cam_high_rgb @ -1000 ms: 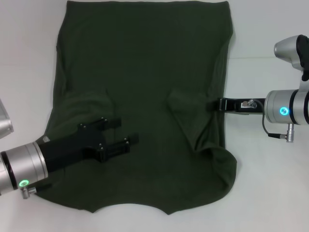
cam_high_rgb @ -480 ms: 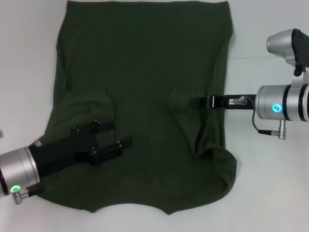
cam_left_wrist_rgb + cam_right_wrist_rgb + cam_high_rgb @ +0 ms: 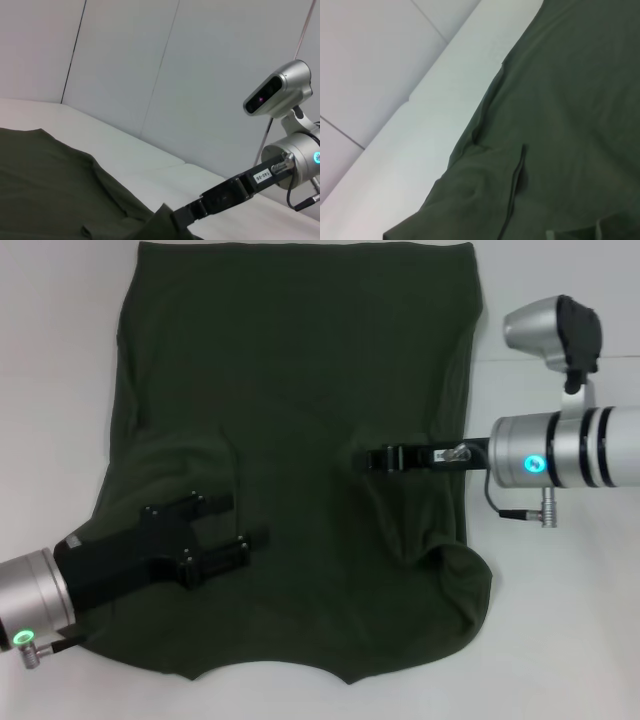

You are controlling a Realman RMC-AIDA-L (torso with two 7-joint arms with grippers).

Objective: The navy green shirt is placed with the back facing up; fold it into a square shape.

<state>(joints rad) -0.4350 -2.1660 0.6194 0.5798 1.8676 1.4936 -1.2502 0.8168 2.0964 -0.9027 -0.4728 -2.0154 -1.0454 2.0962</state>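
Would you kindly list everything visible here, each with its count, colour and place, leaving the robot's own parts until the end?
navy green shirt: one, dark olive green, spread plain side up across the middle of the table, both sleeves folded inward, its near right corner rumpled.
table: one, white, under the shirt, bare on both sides of it.
wall panels: several, pale grey, behind the table in the left wrist view.
left gripper: one, black fingers on a silver arm, above the shirt's near left part, jaws open.
right gripper: one, black fingers on a silver arm, reaching in from the right, at the folded-in right sleeve.
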